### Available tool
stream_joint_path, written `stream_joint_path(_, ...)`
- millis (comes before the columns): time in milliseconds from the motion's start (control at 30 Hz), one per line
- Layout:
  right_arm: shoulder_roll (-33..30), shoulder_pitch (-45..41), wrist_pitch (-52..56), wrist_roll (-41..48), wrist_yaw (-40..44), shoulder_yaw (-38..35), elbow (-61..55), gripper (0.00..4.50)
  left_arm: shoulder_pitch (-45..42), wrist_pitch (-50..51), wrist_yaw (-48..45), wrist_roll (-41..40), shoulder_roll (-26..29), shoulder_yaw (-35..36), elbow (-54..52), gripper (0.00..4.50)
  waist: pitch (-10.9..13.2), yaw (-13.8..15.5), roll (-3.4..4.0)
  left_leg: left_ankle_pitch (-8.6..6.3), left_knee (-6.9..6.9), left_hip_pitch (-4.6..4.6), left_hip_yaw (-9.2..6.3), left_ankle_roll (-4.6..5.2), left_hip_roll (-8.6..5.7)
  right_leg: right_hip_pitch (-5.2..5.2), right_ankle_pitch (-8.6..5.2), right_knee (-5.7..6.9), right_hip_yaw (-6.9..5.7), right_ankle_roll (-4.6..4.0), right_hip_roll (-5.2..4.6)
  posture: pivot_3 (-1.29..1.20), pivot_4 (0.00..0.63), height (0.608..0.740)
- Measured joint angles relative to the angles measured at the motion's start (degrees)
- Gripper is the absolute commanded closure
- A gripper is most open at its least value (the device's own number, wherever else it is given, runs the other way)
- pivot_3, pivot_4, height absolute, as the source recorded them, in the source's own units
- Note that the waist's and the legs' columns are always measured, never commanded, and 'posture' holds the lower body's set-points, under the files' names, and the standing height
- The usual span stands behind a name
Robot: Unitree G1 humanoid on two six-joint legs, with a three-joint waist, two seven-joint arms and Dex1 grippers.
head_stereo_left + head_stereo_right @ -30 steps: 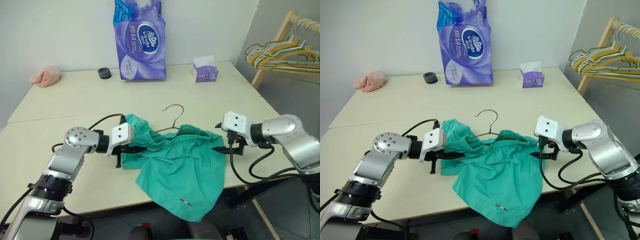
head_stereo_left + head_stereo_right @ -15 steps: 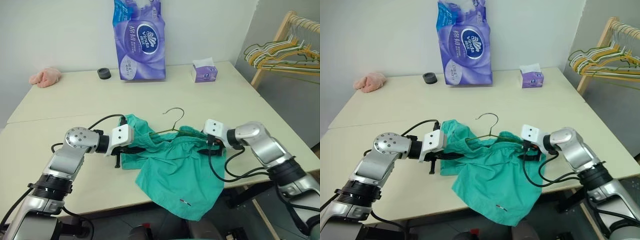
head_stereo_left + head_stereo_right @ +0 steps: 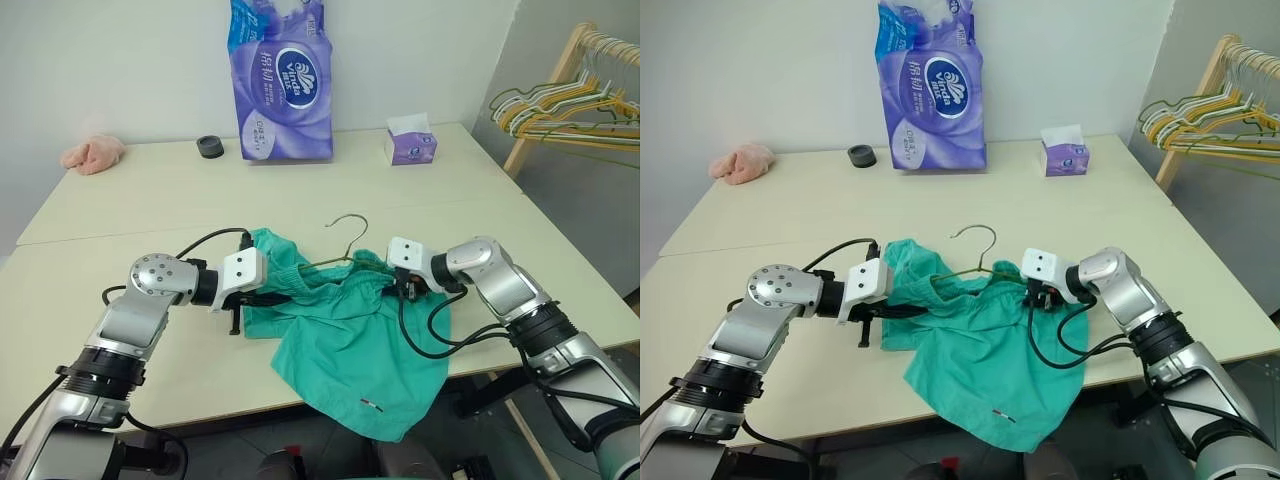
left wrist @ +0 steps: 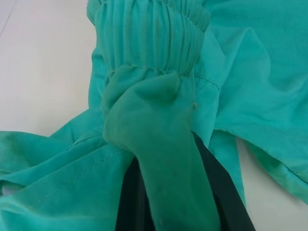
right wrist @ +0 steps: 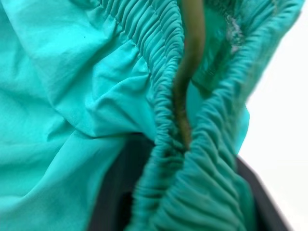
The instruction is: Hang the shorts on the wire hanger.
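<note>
The teal-green shorts lie bunched at the table's front, one leg hanging over the edge. The wire hanger runs inside the waistband, and its hook sticks out behind it. My left gripper is shut on the left end of the waistband; in the left wrist view, cloth is pinched between its dark fingers. My right gripper is at the right end of the waistband. In the right wrist view, its fingers are closing on the gathered band, with the hanger wire in the fold.
A purple paper-roll pack, a tissue box, a black ring and a pink cloth lump stand along the table's far side. A wooden rack with several hangers is off the table's right.
My right gripper moved left and down from beside the shorts onto the right end of the waistband and is closing on it. The left gripper kept still.
</note>
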Motion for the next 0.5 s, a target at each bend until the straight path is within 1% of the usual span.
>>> stream_joint_path(33, 0.0, 0.0, 0.0, -0.4, 0.5, 0.1, -0.1, 4.36, 0.0, 0.0, 0.1, 0.0, -0.2, 0.0, 0.0, 4.49, 0.0, 0.0, 0.00, 0.00, 0.00, 0.00, 0.00, 0.00, 0.00, 0.00, 0.00, 0.00, 0.00, 0.00, 0.00, -0.20, 0.033, 0.740)
stream_joint_path(67, -0.2, 0.0, 0.0, -0.6, 1.1, 0.4, -0.3, 4.50, 0.0, 0.2, 0.5, 0.0, -0.4, 0.1, 0.0, 4.49, 0.0, 0.0, 0.00, 0.00, 0.00, 0.00, 0.00, 0.00, -0.01, 0.00, 0.00, 0.00, 0.00, 0.00, 0.00, -0.20, 0.033, 0.740)
stream_joint_path(167, -0.9, 0.3, 0.3, -0.9, 1.6, 0.5, -1.7, 4.50, 0.0, 1.2, 0.7, -0.2, -1.2, 0.8, 0.1, 4.49, 0.0, 0.0, 0.03, 0.00, 0.01, 0.00, 0.00, 0.00, 0.00, 0.00, 0.00, 0.02, -0.01, 0.00, 0.00, -0.20, 0.034, 0.740)
stream_joint_path(233, -1.7, 0.7, 0.8, -0.9, 1.7, 0.1, -3.0, 4.50, 0.0, 2.9, 1.3, -0.8, -2.1, 1.2, 0.1, 3.77, 0.0, 0.1, 0.03, 0.00, 0.02, 0.00, -0.01, 0.00, -0.01, 0.00, 0.00, 0.03, 0.00, 0.00, -0.01, -0.20, 0.035, 0.740)
stream_joint_path(333, -2.8, 2.0, 1.9, -0.3, 2.3, -0.9, -6.0, 4.50, -1.4, 7.4, 3.1, -4.8, -3.9, 4.4, 0.6, 2.91, 0.0, 0.1, 0.02, 0.00, 0.06, -0.01, -0.04, 0.00, -0.01, 0.00, 0.00, 0.07, 0.00, 0.00, -0.02, -0.20, 0.037, 0.740)
stream_joint_path(500, -5.3, 2.6, 4.2, 1.4, 2.4, -3.3, -9.5, 4.50, -3.1, 13.7, 2.6, -9.5, -2.9, 7.7, 2.1, 1.40, -0.1, -0.1, 0.05, 0.00, 0.05, 0.02, -0.03, -0.01, 0.00, -0.01, -0.01, 0.11, -0.01, 0.00, -0.02, -0.21, 0.039, 0.740)
